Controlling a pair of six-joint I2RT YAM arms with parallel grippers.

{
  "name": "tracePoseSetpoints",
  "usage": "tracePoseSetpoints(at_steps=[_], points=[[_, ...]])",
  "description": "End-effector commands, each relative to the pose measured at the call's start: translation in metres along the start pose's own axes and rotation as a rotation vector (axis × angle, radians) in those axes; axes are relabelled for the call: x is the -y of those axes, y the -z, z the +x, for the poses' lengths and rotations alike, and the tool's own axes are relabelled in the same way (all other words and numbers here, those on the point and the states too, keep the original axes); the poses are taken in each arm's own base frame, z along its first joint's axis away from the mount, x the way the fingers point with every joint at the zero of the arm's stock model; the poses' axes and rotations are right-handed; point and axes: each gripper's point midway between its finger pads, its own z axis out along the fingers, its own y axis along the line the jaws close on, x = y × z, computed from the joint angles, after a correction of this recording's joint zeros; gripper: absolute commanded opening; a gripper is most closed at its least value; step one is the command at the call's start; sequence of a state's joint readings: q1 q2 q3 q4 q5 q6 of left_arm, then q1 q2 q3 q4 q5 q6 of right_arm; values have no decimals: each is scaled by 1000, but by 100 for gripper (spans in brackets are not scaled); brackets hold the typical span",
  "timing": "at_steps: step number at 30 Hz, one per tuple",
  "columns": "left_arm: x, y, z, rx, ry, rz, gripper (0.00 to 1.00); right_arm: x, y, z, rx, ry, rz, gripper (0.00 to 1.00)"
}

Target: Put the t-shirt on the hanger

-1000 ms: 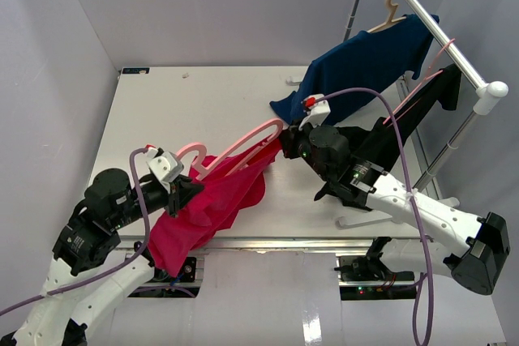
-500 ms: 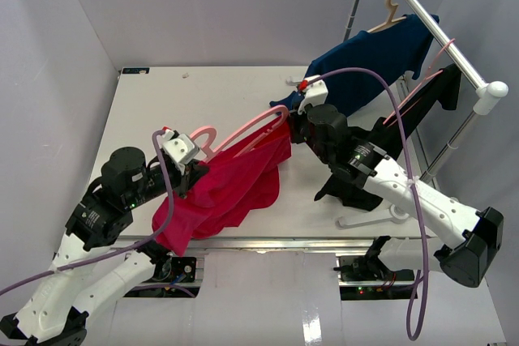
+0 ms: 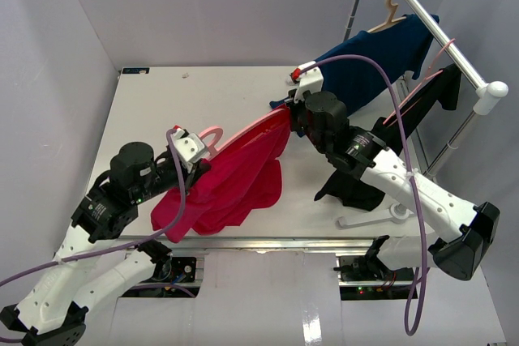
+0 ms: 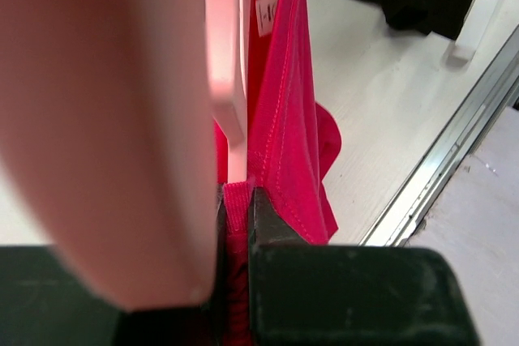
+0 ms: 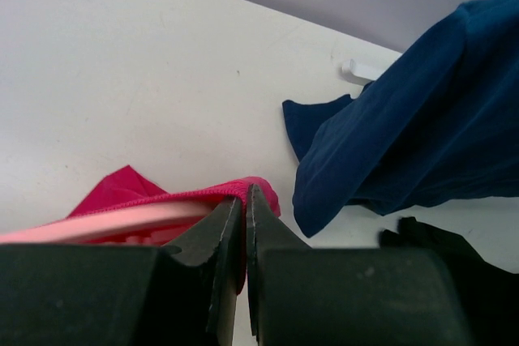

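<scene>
The crimson t-shirt hangs stretched between my two grippers above the table, with the pale-pink hanger running along its upper edge and its hook near my left gripper. My left gripper is shut on the ribbed collar. The hanger's bar runs down to the jaws, and a white label shows beyond. My right gripper is shut on the shirt's far edge, with the hanger just left of its fingers.
A navy blue shirt hangs on a beige hanger from the rack bar at the right. A black garment hangs below it. A white rack foot stands near the table's front edge.
The right gripper has risen and both have moved towards the back right, carrying the t-shirt and hanger. The shirt now hangs higher off the table and is stretched more along the hanger.
</scene>
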State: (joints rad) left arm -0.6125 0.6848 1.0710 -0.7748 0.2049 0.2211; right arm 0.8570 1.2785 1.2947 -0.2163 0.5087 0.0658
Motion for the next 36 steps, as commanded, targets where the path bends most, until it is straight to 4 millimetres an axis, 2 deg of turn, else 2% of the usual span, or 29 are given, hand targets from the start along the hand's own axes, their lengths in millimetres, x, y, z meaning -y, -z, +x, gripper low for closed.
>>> tracePoseSetpoints(at_steps=[1, 3, 6, 9, 10, 13, 15, 20, 24, 27, 28, 31, 36], points=[[-3, 4, 29, -134, 2, -23, 0, 44, 10, -54, 145, -53, 173, 8], [-2, 2, 30, -142, 7, -19, 0, 43, 7, -53, 142, -58, 178, 8], [1, -2, 24, -130, 12, 5, 0, 32, 2, -52, 131, -32, 117, 8], [8, -6, 13, -91, 23, 51, 0, -2, 4, -45, 98, -7, -80, 8], [11, -8, 6, -62, 25, 70, 0, -22, 8, -42, 88, 3, -202, 8], [31, -11, -9, 15, 32, 188, 0, -56, 22, -31, 45, 33, -389, 8], [39, -14, -9, 24, 48, 232, 0, -74, 36, -24, 1, 53, -499, 8], [43, -28, 15, -43, 75, 256, 0, -105, 72, -1, -88, 76, -698, 8], [48, -34, 25, -51, 79, 280, 0, -119, 97, 16, -127, 89, -798, 11], [58, -32, 21, -20, 80, 337, 0, -118, 109, 23, -131, 120, -845, 22], [61, -31, 20, -12, 81, 355, 0, -117, 110, 23, -123, 134, -844, 30], [67, -31, 17, 1, 87, 395, 0, -115, 115, 19, -90, 161, -860, 45], [75, -30, 17, 8, 95, 448, 0, -126, 128, 1, -7, 179, -953, 54]])
